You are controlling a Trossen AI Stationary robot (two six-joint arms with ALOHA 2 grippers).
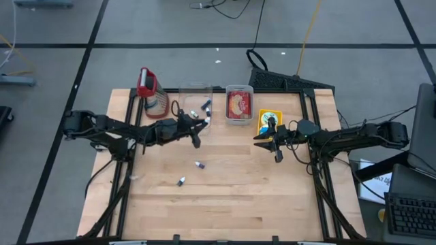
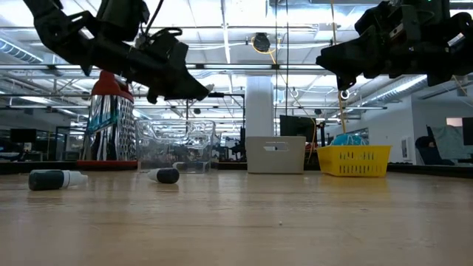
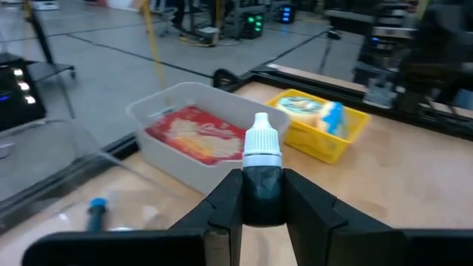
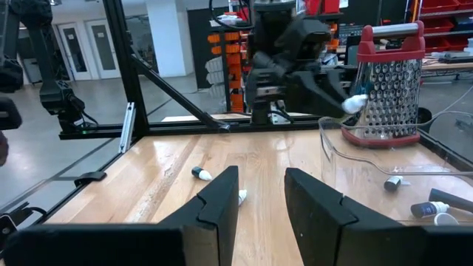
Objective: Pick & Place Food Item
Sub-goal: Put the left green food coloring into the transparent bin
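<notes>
Nearest to you in the low view, two small dark bottles with white caps are lying on the wooden table: one bottle on its side toward the left arm's side, a second bottle a little farther in. In the high view you are seeing them as loose bottles and near the table's middle.

Above them, your left gripper is hanging in the air with its fingers closed on a held bottle, dark-bodied with its white cap pointing forward. In the high view this gripper is hovering just at the near edge of the clear container, which is holding several more bottles.

Your right gripper is hovering with its fingers partly apart and nothing between them; in the high view it is sitting just beside the yellow basket.

Farther back, along the table's far edge, you are looking at a red-topped grater standing upright beside the clear container, then a grey tub holding a red-packaged food item, then the yellow basket with a blue-and-white item inside. Beyond the table, the room's racks and ceiling lights are showing in the low view.
</notes>
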